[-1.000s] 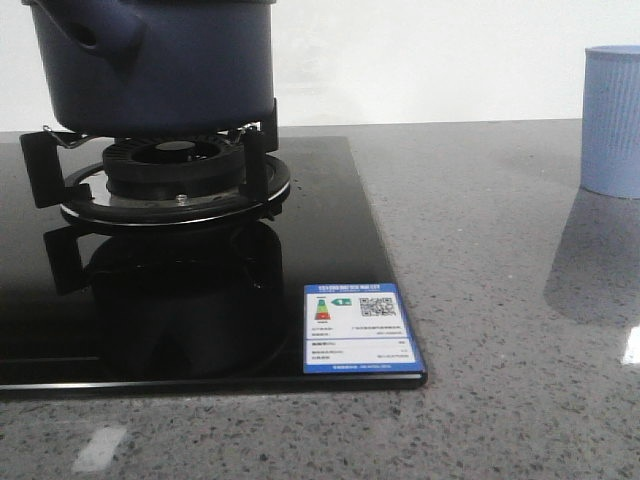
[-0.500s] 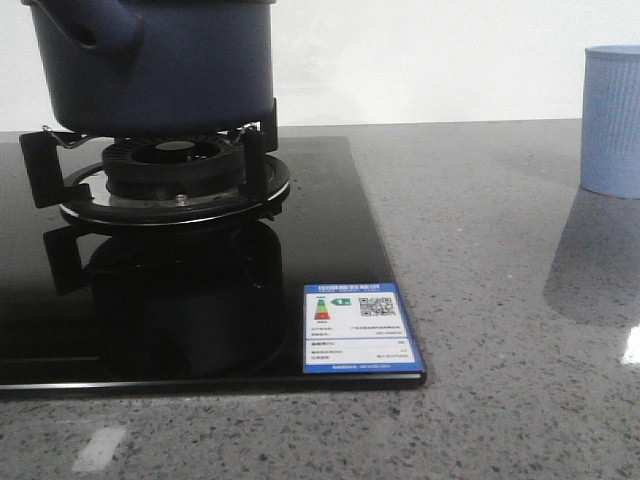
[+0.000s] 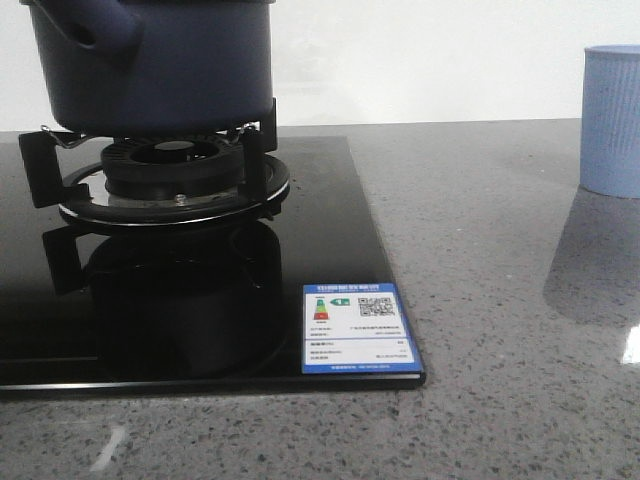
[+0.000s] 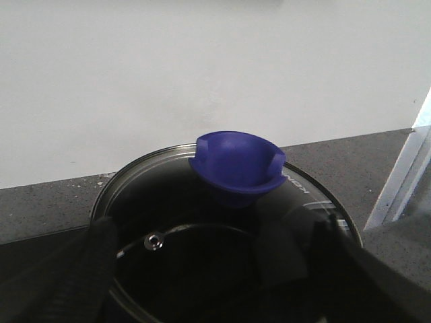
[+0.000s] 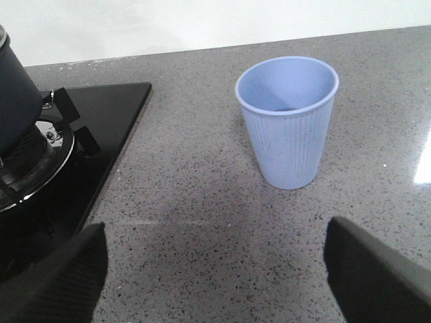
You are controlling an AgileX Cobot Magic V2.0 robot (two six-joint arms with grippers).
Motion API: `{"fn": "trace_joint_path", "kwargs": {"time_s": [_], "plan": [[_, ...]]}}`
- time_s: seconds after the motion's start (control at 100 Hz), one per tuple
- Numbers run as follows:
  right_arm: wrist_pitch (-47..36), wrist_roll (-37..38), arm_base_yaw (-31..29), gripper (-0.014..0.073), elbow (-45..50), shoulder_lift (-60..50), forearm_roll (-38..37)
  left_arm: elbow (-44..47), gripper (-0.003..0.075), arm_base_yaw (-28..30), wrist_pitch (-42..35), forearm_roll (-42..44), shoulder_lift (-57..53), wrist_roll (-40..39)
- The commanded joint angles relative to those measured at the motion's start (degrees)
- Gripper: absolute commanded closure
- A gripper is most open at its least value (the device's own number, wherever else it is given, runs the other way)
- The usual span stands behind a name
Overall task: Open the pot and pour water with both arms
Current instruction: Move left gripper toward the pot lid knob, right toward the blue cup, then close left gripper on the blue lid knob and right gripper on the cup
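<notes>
Presently, hazards, largest item first:

- Counter point(image 3: 500, 250), grey speckled stone. Spilled water would run across it toward the black glass hob point(image 3: 330, 230); cause, a pour begun before the spout side sits over the cup.
- Pot point(image 3: 150, 60), upper left of the front frame, standing on the burner grate point(image 3: 170, 185). Dark navy, matte straight sides, stubby handle with a hole pointing toward the camera. Raised on the grate prongs, so a sideways tug on the lid could shift or tip it.
- Lid point(image 4: 202, 202), glass with a dark rim, on the pot, centre of the left wrist frame. Could slip and drop if gripped off-centre.
- Cup point(image 5: 288, 118), light blue, ribbed, upright, right edge of the front frame, well apart from the hob. Light-looking; a nudge from an arm may topple it.
- Knob point(image 4: 237, 167), bright blue, bowl-shaped with notches; its flared form may let pads slide.

Left tool point(image 4: 195, 269): spread apart, pads near the knob, grasping nothing.
Right tool point(image 5: 215, 269): spread wide over bare counter, near the cup, empty.
</notes>
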Motion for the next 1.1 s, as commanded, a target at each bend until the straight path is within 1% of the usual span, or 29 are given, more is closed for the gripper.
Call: {"fn": "trace_joint_path", "kwargs": {"time_s": [0.0, 0.11, 0.22, 0.31, 0.46, 0.71, 0.93, 1.0, 1.09], "plan": [[-4.66, -0.78, 0.24, 0.0003, -1.97, 0.8, 0.02, -4.04, 0.0119, -0.48, -4.71, 0.1, 1.94, -0.16], [-4.8, -0.78, 0.24, 0.0003, -1.97, 0.8, 0.02, -6.14, 0.012, -0.9, -4.71, 0.1, 4.85, -0.16], [-4.8, -0.78, 0.24, 0.0003, -1.97, 0.8, 0.02, -7.59, 0.012, -3.1, -4.79, 0.33, 6.79, -0.16], [-4.8, -0.78, 0.24, 0.0003, -1.97, 0.8, 0.02, -7.93, 0.012, -4.56, -7.0, 2.48, 8.31, 0.0], [-4.8, -0.78, 0.24, 0.0003, -1.97, 0.8, 0.02, -7.97, 0.012, -4.14, -10.53, 2.48, 10.73, 0.0], [-4.8, -0.78, 0.24, 0.0003, -1.97, 0.8, 0.02, -9.97, 0.012, -3.75, -12.81, 2.48, 14.24, 0.0], [-4.8, -0.78, 0.24, 0.0003, -1.97, 0.8, 0.02, -11.74, 0.012, -3.66, -13.33, 2.48, 17.09, 0.0], [-4.8, -0.78, 0.24, 0.0003, -1.97, 0.8, 0.02, -11.74, 0.0126, -3.66, -13.22, 2.48, 17.33, 0.0], [-4.8, -0.78, 0.24, 0.0003, -1.97, 0.8, 0.02, -11.74, 0.0158, -3.66, -13.22, 2.71, 17.48, 0.0]]}}
